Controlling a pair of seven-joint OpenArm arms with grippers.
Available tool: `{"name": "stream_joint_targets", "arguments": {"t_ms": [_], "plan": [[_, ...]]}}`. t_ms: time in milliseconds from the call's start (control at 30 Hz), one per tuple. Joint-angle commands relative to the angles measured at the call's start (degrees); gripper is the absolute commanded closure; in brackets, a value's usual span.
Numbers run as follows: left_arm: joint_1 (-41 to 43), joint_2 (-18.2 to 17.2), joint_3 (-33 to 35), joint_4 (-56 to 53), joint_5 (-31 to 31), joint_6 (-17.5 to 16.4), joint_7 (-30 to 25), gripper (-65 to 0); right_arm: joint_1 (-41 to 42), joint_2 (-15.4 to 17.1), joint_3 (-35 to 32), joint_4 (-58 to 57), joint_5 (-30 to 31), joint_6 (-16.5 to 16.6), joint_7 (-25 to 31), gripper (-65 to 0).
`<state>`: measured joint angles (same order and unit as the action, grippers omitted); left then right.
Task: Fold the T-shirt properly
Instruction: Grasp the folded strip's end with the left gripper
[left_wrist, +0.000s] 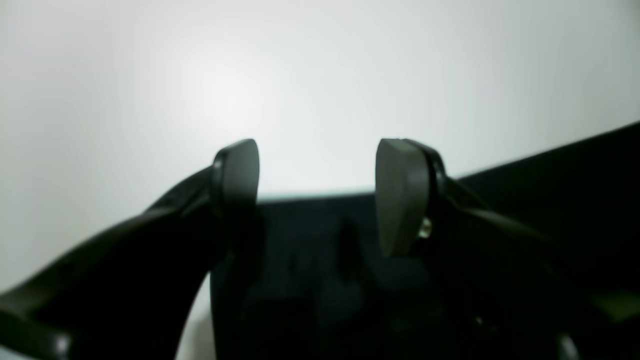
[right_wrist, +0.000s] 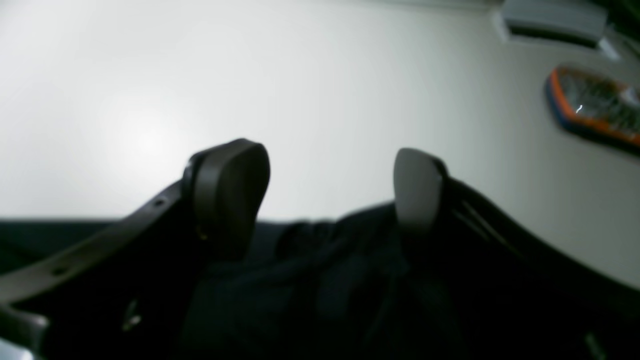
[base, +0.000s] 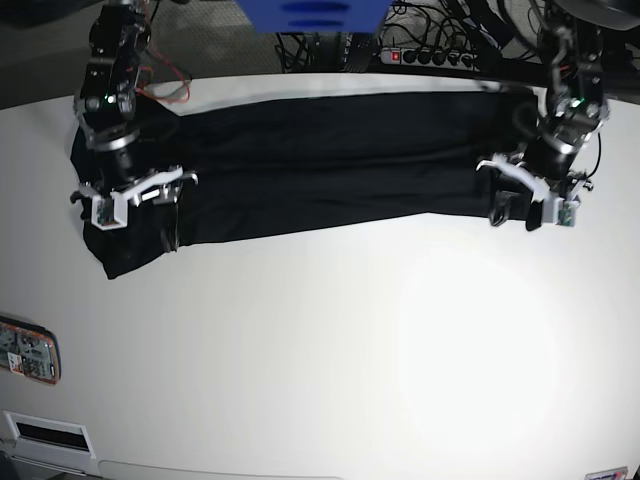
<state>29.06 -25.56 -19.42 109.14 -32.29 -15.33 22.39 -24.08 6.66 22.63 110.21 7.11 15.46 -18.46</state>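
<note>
The black T-shirt (base: 330, 160) lies as a long folded band across the far side of the white table (base: 350, 340). My right gripper (base: 135, 228) hangs over the band's left end in the base view and is open. In the right wrist view its fingers (right_wrist: 327, 155) stand apart above bunched black fabric (right_wrist: 320, 270). My left gripper (base: 517, 215) is at the band's right end, near its front edge. Its fingers (left_wrist: 317, 150) are wide apart, with flat T-shirt cloth (left_wrist: 310, 260) below them. Neither gripper has cloth pinched between its pads.
An orange-edged device (base: 28, 350) lies at the table's left edge, and it also shows in the right wrist view (right_wrist: 595, 107). A white box (base: 45, 432) sits at the front left corner. A blue object (base: 310, 15) and cables (base: 430, 50) are behind the table.
</note>
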Motion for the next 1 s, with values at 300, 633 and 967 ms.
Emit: {"name": "stream_joint_targets", "arguments": {"t_ms": [300,633,967], "plan": [[1.8,-0.6,-16.9,-10.9,-16.8,-21.0,10.7,-35.0,-0.7,0.6,0.3,1.3,0.6,-0.1,7.1,-41.3],[-0.2,-0.8,-22.6,-27.6,-17.2,-24.7,14.4,-35.0,-0.7,0.7,0.4,1.3,0.6,-0.1,7.1,-41.3],[-6.1,-0.2,-12.4,-38.8,-17.5,-24.7,14.1,-35.0,-0.7,0.7,0.3,1.2,0.6,-0.1,7.2,-41.3]]}}
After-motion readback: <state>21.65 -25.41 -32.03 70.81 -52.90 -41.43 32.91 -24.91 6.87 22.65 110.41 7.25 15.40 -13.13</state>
